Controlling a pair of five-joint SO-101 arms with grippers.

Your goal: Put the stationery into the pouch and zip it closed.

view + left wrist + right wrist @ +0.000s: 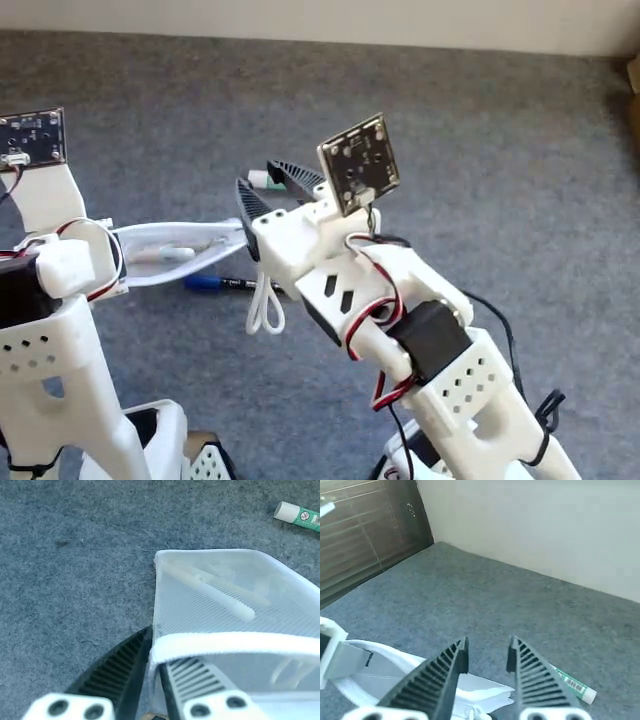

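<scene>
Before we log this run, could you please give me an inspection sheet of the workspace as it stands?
Surface: grey carpet-like mat, no spills seen.
Job's things: white mesh pouch with pale pen-like items inside; green glue stick lying outside it; blue pen on the mat beside the pouch.
Pouch cord: white loop hanging from the pouch's end, over the pen.
Grippers: left gripper clamped on the pouch rim; right gripper open, near the glue stick.
Cables: red, white and black wires along the right arm; black cable on the mat.
Surroundings: pale wall, dark slatted blinds.
</scene>
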